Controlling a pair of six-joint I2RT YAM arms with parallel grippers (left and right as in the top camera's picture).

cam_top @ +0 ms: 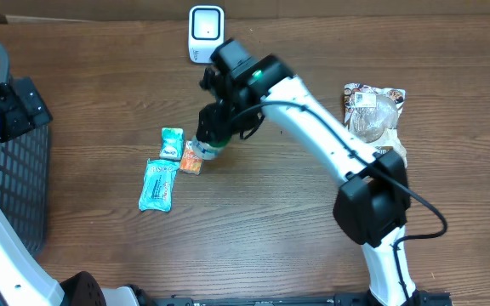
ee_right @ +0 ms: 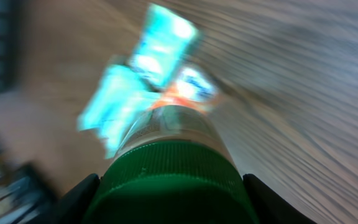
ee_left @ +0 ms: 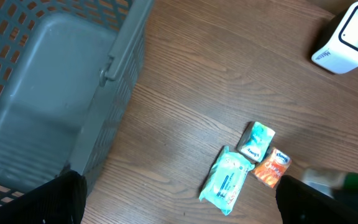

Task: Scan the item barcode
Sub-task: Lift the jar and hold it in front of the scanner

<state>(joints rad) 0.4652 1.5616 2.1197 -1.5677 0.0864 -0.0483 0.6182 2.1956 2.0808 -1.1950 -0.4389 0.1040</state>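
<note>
Right end effector [ee_right: 169, 198]: pinching the green-capped bottle [ee_right: 174, 163] by its cap.
Left end effector [ee_left: 188, 205]: spread wide, empty.

You see a grey mesh basket [cam_top: 19, 161] at the left edge of the wooden surface [cam_top: 253, 221]. Near mid-surface lie a small teal packet [cam_top: 171, 143], a larger teal packet [cam_top: 158, 184] just below it, and an orange packet [cam_top: 191, 160] beside them. A clear bag [cam_top: 373, 115] sits far right.
</note>
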